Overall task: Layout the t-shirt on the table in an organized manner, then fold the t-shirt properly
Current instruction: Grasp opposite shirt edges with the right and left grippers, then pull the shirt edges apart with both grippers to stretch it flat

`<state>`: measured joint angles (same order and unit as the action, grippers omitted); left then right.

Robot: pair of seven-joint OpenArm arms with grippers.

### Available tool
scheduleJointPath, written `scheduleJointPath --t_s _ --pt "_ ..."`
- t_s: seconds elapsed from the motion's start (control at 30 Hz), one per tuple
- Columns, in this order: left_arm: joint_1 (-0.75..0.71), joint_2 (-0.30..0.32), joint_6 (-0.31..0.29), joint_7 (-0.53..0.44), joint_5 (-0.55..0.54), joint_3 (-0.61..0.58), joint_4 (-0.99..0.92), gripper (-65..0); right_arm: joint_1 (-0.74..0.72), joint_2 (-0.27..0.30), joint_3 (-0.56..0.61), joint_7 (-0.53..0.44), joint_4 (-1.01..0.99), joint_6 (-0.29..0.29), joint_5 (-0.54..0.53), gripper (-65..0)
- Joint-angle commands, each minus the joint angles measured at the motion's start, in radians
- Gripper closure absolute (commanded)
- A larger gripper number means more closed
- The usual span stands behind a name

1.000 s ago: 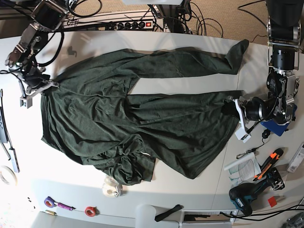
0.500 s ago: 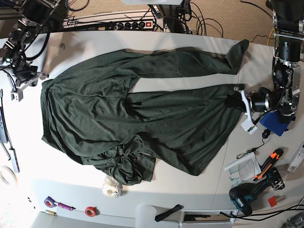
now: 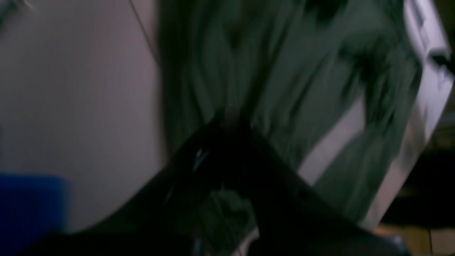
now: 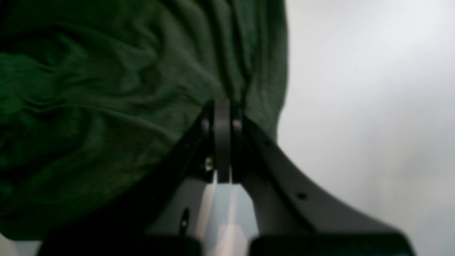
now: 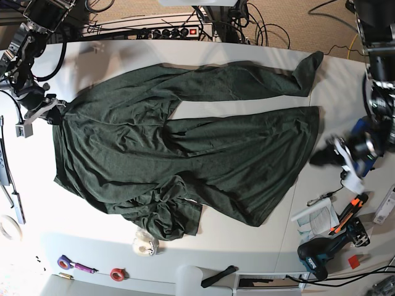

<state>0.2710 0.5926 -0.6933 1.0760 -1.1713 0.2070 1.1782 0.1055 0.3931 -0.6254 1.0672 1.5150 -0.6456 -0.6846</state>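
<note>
The dark green t-shirt (image 5: 185, 148) lies spread across the white table (image 5: 345, 86), with one sleeve stretched to the far right and a bunched lump at its near edge. My right gripper (image 5: 54, 115) is at the shirt's left edge. In the right wrist view its fingers (image 4: 223, 105) are shut, and folds of the t-shirt (image 4: 106, 89) gather into the tips. My left gripper (image 5: 321, 159) is blurred and hangs just off the shirt's right hem. In the left wrist view it (image 3: 231, 117) looks shut, with the t-shirt (image 3: 284, 71) beyond it. No cloth is clearly pinched there.
A cordless drill (image 5: 321, 253), an orange-handled tool (image 5: 349, 213) and papers (image 5: 318, 219) lie at the near right, beside a blue box (image 5: 364, 157). Tape rolls (image 5: 117, 274) and a white wad (image 5: 146, 243) sit along the near edge. A power strip and cables (image 5: 173, 31) run along the back.
My left gripper has swung right and toward the near side, away from the shirt's right edge, which now lies flat. My right gripper has risen slightly, still holding the left edge.
</note>
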Motion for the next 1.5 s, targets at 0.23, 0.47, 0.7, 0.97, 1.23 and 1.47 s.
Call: scheduleJointPath --t_s 0.23,0.47,0.7,0.97,1.23,1.47 --pt "0.044 0.095 -0.005 0.022 -0.059 0.079 0.016 -14.2 -0.009 0.012 -0.005 0.169 0.037 -0.052 -0.369 0.0" --pt "0.019 0.067 -0.005 0.057 -0.056 0.077 0.016 -14.3 -0.005 -0.117 -0.005 0.262 0.035 -0.052 -0.288 0.0" --pt "-0.070 0.005 -0.005 0.042 0.027 0.077 0.016 -14.3 -0.003 -0.160 -0.004 0.204 0.035 -0.052 -0.019 0.0" --pt "-0.126 0.005 -0.005 0.024 0.045 0.077 0.016 -14.2 0.057 -0.079 -0.002 0.207 0.035 -0.012 0.087 0.0" --pt "-0.130 -0.038 -0.005 0.024 0.059 0.077 0.016 -11.7 0.083 -0.055 -0.002 0.278 0.035 -0.009 0.025 0.0" --pt "-0.130 -0.074 -0.005 0.026 0.161 0.043 0.016 -4.9 0.084 0.000 -0.002 0.317 0.035 -0.011 0.021 0.0"
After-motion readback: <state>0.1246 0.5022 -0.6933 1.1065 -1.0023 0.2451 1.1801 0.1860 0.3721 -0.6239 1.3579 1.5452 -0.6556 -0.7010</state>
